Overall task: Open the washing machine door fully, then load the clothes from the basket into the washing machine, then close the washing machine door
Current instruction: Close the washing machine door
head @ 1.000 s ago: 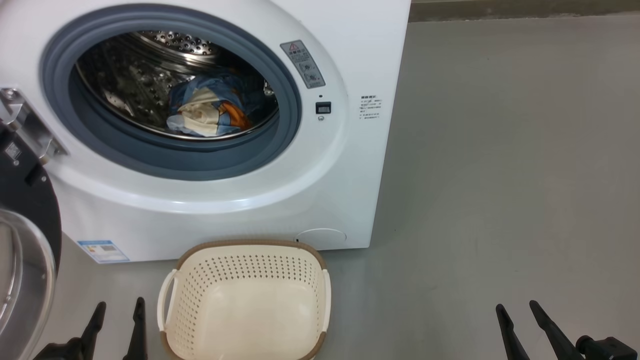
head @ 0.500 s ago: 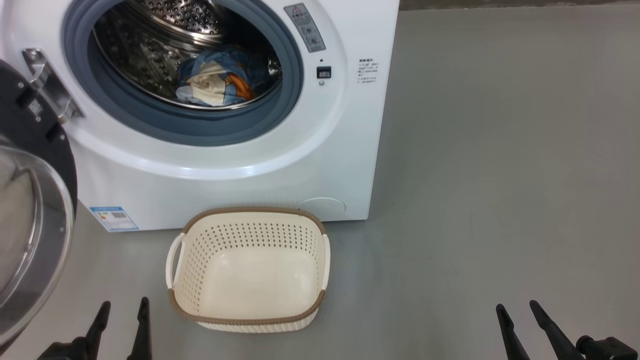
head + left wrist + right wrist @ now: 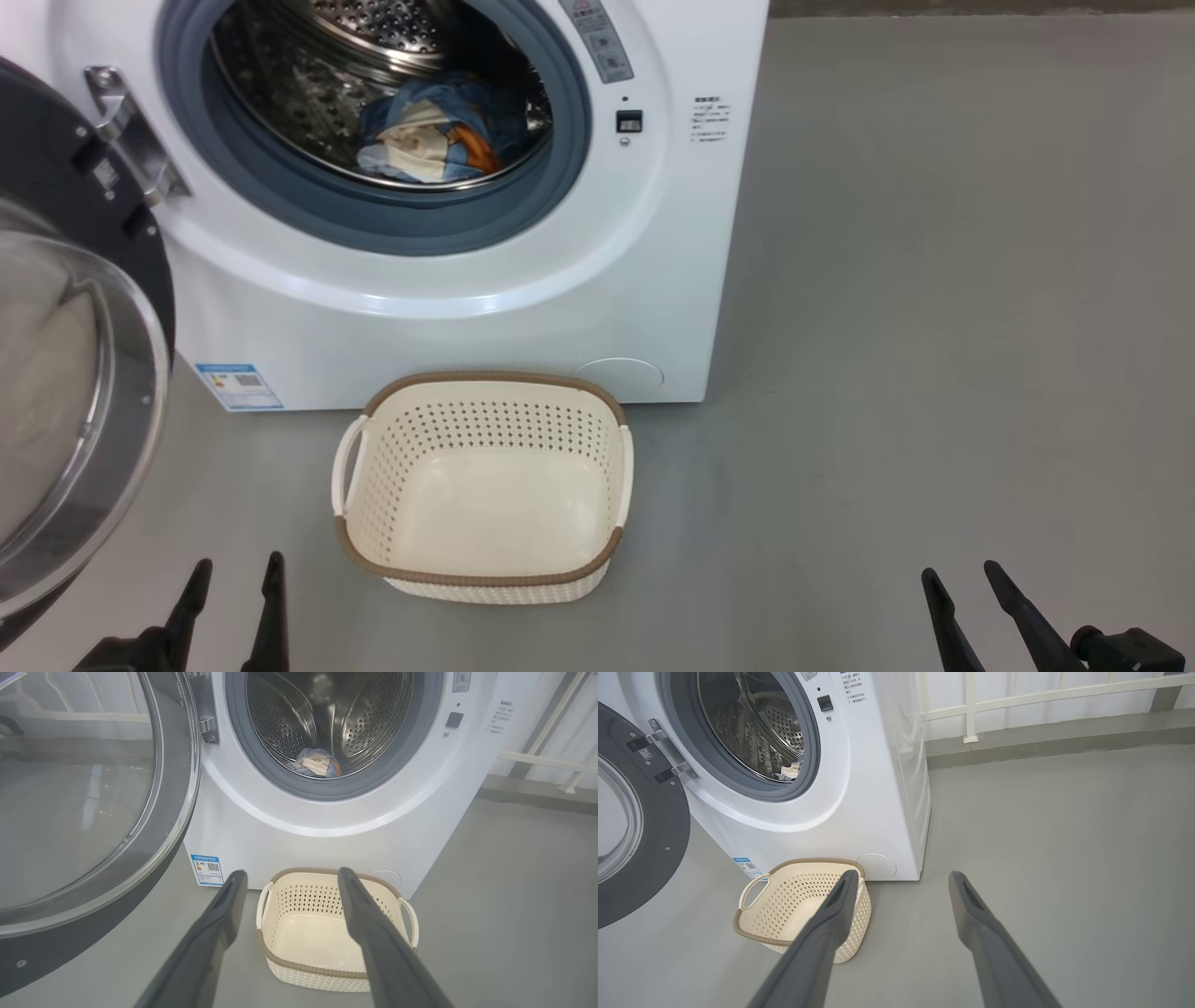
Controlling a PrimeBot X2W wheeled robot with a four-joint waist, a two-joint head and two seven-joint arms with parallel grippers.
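Left hand, right hand spread; one basket.

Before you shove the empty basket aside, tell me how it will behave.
The basket is probably light: it is empty, with thin perforated plastic walls. It would likely slide rather than tip, since it sits low and wide on the smooth grey floor. A push high on its rim might rock it, with nothing inside to weigh it down.

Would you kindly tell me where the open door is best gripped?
Best grip the door by its black rim at the free edge, farthest from the hinge, with the left pincer from the left; the bulging glass offers no hold.
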